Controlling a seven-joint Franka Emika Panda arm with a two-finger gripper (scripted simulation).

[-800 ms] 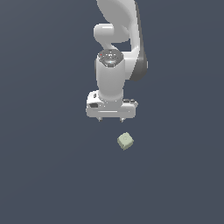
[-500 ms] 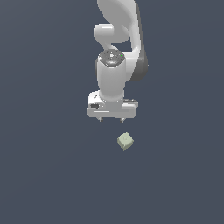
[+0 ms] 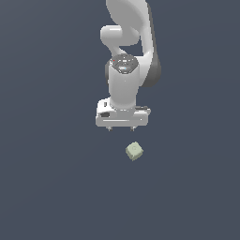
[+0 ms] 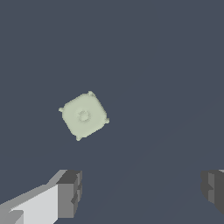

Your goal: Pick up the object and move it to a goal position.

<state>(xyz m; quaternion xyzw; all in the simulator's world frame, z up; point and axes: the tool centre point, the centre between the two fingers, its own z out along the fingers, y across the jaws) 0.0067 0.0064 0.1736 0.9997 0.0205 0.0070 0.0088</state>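
- Jaws released: in the wrist view two dark pads (image 4: 70, 192) stand wide apart, nothing between them. White gripper (image 3: 122, 127) points down, holding nothing.
- Object (image 3: 134, 151), a pale greenish-cream cube, rests on the tabletop (image 3: 51, 178) at about 5 o'clock from the gripper in the exterior view, apart from it; its edges sit skewed to the pad line.
- Step judged: approach, before any grasp.
- Next move calls for centring over the cube, likely a wrist turn, then descent.
- Tabletop: flat, uniform slate grey. No goal marker visible.
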